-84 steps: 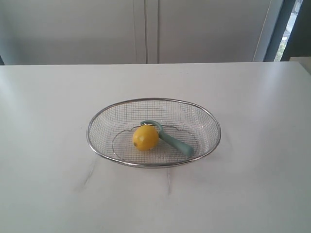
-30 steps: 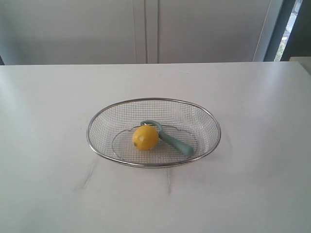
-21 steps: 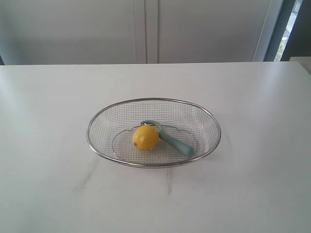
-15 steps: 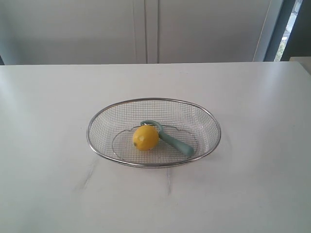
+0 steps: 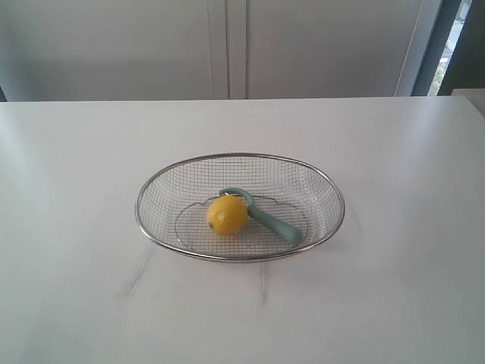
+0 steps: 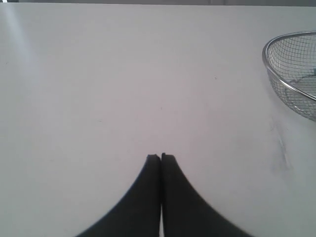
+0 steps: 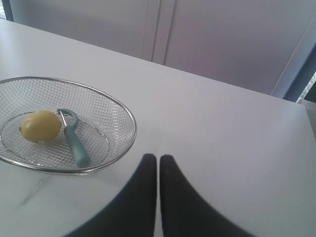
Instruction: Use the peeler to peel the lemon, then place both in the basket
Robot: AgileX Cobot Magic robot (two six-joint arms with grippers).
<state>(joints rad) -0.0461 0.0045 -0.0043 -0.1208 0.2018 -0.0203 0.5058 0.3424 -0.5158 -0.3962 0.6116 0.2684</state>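
Currently, exterior view: basket (image 5: 138,208) sits on the white table (image 5: 76,152), slightly below centre of frame. Lemon (image 5: 226,215) lies on the mesh floor, a little left of the basket's middle, with its nubbed tip turned toward the lower left. Its visible skin is yellow throughout.

Peeler (image 5: 273,221) is also inside the basket. The loop head sits just behind the lemon's upper right side, and the handle runs down and to the right toward the near wall. Head and lemon look to be touching, though contact cannot be confirmed. Pale wall panels (image 5: 227,45) fill the top of the frame, with a dark vertical strip at the upper right.

Left gripper (image 6: 161,157): both dark fingers are pressed together, with only a hairline seam between them and nothing held. It hangs over bare table, well apart from the basket; only an arc of the rim shows in that wrist view.

Right gripper (image 7: 158,158): fingers are closed to a thin slit, with nothing between them. It is high above the table, well away from the basket. Lemon and peeler are both visible in the basket from this wrist view.
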